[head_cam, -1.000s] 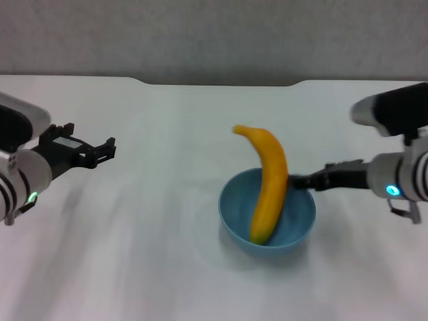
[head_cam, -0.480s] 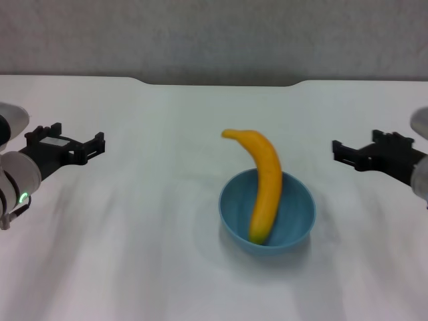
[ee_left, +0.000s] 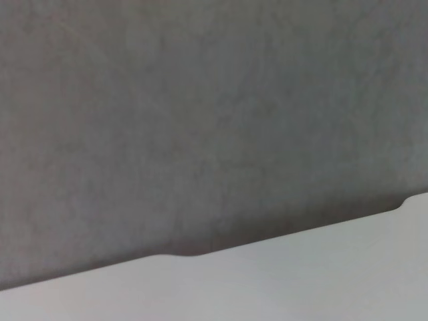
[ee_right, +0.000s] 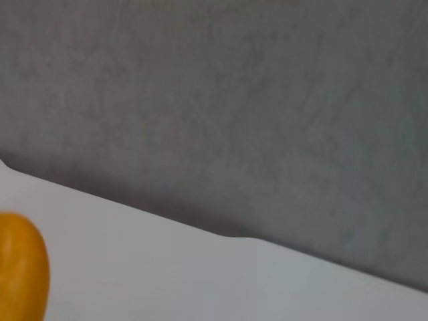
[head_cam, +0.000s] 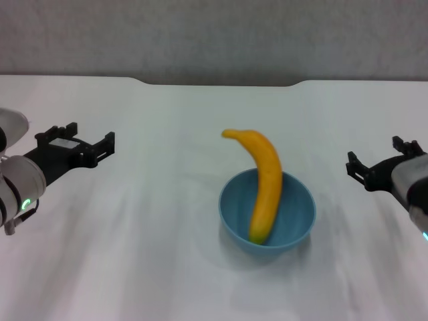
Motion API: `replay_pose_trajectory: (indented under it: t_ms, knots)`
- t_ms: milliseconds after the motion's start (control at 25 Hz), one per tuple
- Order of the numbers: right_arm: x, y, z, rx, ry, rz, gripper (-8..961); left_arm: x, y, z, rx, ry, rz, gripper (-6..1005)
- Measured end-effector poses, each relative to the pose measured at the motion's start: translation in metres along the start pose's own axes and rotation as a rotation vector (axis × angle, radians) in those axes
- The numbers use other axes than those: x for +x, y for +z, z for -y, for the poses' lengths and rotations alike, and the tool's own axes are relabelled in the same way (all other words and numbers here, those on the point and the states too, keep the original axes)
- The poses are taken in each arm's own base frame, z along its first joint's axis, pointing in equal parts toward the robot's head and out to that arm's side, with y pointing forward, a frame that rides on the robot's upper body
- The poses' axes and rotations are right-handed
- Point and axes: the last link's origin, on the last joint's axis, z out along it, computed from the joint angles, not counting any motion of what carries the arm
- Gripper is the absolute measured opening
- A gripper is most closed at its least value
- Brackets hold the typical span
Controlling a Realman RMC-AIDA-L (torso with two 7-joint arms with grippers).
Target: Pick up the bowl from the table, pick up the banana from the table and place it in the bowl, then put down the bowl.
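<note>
Bowl (head_cam: 267, 215) rests on table (head_cam: 154, 261), just right of centre. Banana (head_cam: 263, 184) stands inside it, lower end on bowl floor, stem tip poking out past rim toward 11 o'clock.

Left gripper (head_cam: 75, 145) at 9 o'clock, well apart from bowl, fingers apart, empty. Right gripper (head_cam: 378, 168) at 3 o'clock, clear of bowl, fingers apart, empty.

Judgement: final step, bowl set down; task looks finished. Next move calls only for parking arms away from bowl, nothing to grasp.

The right wrist view cuts off the banana (ee_right: 20, 267) at its edge, showing one rounded orange part. In the head view, the banana's lower tip is visible inside the bowl.
</note>
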Motion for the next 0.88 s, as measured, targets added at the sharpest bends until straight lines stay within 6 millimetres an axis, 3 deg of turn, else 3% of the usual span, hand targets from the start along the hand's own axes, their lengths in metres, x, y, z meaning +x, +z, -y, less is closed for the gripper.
replay_pose_trajectory:
  t_ms: [280, 600, 880]
  knots:
    - [0.021, -0.017, -0.005, 0.15, -0.089, 0.157, 892, -0.006, -0.005, -0.003, -0.042, 0.026, -0.038, 789]
    - [0.037, -0.051, 0.024, 0.147, 0.1, 0.49, 892, -0.015, -0.01, -0.008, -0.12, -0.017, -0.133, 789]
    - [0.046, -0.06, 0.038, 0.071, 0.357, 0.531, 892, -0.026, -0.014, -0.007, -0.149, -0.07, -0.167, 789]
